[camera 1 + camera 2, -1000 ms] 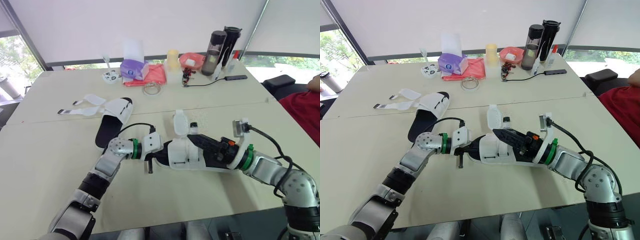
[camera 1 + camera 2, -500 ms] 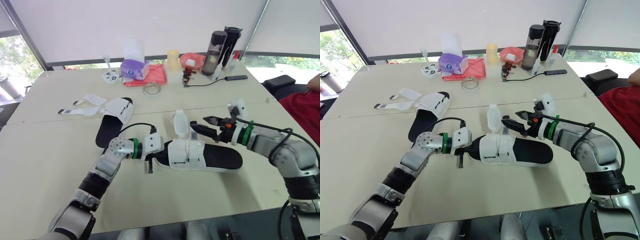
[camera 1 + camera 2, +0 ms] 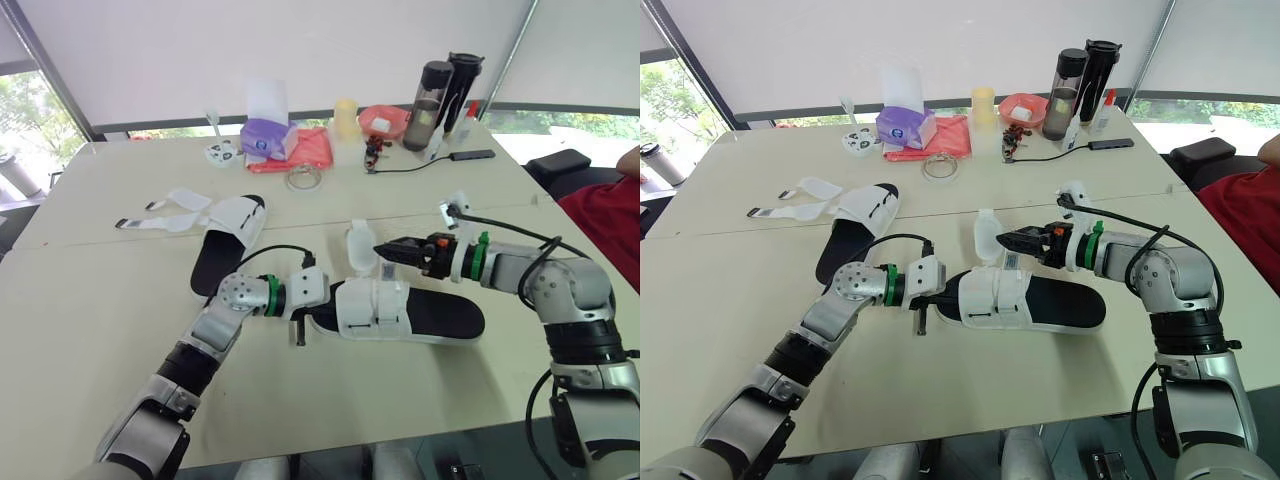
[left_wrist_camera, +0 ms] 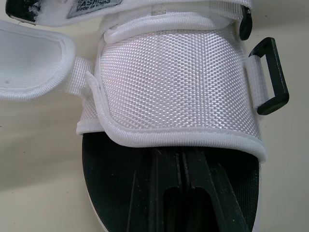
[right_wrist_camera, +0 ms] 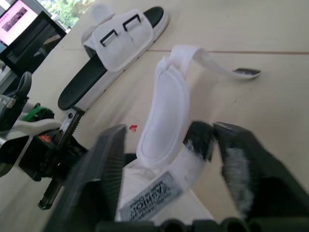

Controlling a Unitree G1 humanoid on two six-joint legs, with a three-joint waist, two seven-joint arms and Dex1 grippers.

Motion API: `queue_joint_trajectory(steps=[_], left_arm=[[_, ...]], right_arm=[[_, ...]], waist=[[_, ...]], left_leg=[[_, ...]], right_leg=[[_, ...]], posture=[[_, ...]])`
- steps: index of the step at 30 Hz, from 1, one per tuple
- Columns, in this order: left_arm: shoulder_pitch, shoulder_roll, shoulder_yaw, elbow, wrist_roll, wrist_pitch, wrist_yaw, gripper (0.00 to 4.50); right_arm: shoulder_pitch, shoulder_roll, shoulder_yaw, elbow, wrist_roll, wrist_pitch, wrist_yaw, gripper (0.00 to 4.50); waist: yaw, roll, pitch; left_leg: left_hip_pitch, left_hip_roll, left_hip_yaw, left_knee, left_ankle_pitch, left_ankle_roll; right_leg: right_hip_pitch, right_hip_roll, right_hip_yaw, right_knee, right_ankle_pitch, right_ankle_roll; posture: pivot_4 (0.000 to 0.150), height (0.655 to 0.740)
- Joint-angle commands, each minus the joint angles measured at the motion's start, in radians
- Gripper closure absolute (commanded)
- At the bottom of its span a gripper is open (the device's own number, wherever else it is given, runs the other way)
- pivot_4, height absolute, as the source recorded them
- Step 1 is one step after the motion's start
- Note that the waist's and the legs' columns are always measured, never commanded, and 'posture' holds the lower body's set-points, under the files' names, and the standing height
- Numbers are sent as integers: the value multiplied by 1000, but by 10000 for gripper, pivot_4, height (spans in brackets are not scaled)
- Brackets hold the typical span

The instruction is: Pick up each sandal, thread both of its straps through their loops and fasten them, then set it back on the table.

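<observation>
1. The sandal (image 3: 415, 312) lies mid-table, toe to the left. My left gripper (image 4: 182, 162) is at the toe end. Its fingers (image 4: 161, 188) are closed together on the footbed, just under the front edge of the white upper (image 4: 174, 82). I can't tell if they pinch anything.
2. My right gripper (image 3: 386, 247) hovers over the far side of the sandal, tip just beside the loose strap (image 3: 359, 246), which stands up there. It's partly open; I can't tell from these views whether it's moving.
3. My read of the step in hand: take the heel-side strap's free end and pull it toward the far side. The toe-side loop is empty.
4. Grab the strap close to its free end, not at the root.
5. Lay the strap flat across the upper with no twist.
6. Pulling toward the far side will likely drag or roll the sandal, so the left gripper should pin the toe as the counter-force.
7. Once it's pulled across, press the strap down along its length.
8. The heel-side strap looks laid over the upper, but I can't confirm it's through its loop. Check it before setting the sandal down.
9. The second sandal (image 3: 225, 240) sits far-left on the table (image 3: 90, 330) with its straps (image 3: 165, 215) splayed open. It's next.
</observation>
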Motion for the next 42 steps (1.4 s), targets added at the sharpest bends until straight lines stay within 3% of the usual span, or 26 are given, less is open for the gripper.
queue_joint_trajectory(steps=[1,3,16,22,30,42], left_arm=[[9,0,-12,8,24,9,9,45000],[8,0,-10,11,23,8,10,45000],[9,-6,-10,13,19,5,13,45000],[3,-8,-11,25,20,-6,8,45000],[1,-7,-8,29,20,-7,8,45000],[-18,-9,-7,67,46,-42,37,45000]], right_arm=[[-18,1,-25,-20,1,15,22,35900],[-20,7,-31,-16,-3,22,21,44465],[67,99,-280,-75,180,-21,70,44465],[78,125,-290,-74,177,-42,39,44465],[74,130,-358,-171,423,67,61,44465],[130,115,-319,-232,459,84,49,44465]], waist=[[0,0,0],[0,0,0],[-1,0,0],[-2,0,0],[-4,1,0],[-8,1,0]], left_leg=[[0,0,0,0,0,0],[0,0,0,0,0,0],[0,0,0,1,0,0],[0,0,0,1,0,0],[0,0,0,0,0,0],[0,1,0,-1,0,0]], right_leg=[[0,0,0,0,0,0],[0,0,0,0,0,0],[0,0,0,1,0,0],[-1,0,0,2,0,0],[-1,0,0,2,0,1],[-2,1,0,2,0,1]], posture=[[1500,7400],[1500,7400],[1500,7400],[1500,7400],[1500,7400],[1500,7400]])
